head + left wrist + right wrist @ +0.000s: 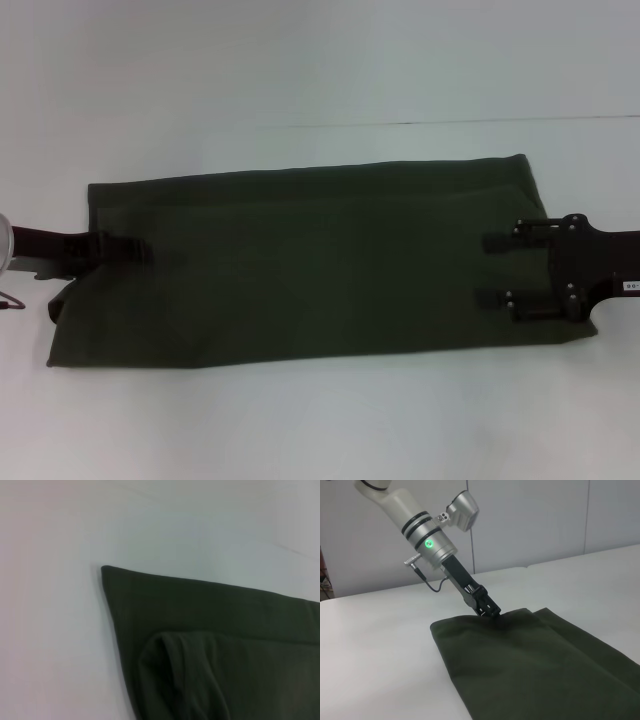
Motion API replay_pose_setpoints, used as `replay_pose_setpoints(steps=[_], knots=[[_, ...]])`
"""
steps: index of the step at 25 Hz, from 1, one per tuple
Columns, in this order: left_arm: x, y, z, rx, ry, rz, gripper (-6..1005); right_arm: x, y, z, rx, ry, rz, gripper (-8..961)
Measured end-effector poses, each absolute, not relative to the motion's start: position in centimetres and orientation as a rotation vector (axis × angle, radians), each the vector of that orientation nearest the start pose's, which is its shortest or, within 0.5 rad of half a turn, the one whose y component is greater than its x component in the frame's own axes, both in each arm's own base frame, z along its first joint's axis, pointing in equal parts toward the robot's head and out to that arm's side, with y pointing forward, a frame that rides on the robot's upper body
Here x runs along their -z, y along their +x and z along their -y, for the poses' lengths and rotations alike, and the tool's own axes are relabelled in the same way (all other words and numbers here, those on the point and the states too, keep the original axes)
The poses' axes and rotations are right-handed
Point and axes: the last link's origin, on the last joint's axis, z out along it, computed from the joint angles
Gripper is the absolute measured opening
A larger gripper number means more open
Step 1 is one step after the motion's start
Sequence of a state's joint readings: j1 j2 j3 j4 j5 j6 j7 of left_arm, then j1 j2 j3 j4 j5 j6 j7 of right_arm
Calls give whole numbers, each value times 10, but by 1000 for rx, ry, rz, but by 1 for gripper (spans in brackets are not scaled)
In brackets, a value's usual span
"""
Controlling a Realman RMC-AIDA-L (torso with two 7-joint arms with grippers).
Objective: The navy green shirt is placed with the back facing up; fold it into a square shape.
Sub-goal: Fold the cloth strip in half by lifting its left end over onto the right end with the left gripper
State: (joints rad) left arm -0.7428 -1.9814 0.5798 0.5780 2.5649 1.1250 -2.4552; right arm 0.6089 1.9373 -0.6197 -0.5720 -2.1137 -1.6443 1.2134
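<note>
Shirt (320,265) flat; left end effector (135,248) open at edge, right end effector (492,270) spread.

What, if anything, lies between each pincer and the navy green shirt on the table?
Nothing visible does. The left pincer is already at the left edge of the navy green shirt, and the open right pincer sits over its right end. Only the bare white table surrounds the cloth.
</note>
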Motion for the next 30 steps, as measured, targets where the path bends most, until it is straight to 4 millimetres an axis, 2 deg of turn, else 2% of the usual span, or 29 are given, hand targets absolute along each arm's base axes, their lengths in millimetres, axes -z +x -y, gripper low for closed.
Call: replay_pose_setpoints(steps=[30], knots=[[-31,-307,-406,192,-1994,1707,879,-42,272,-344,-546,-2825,-337,766]])
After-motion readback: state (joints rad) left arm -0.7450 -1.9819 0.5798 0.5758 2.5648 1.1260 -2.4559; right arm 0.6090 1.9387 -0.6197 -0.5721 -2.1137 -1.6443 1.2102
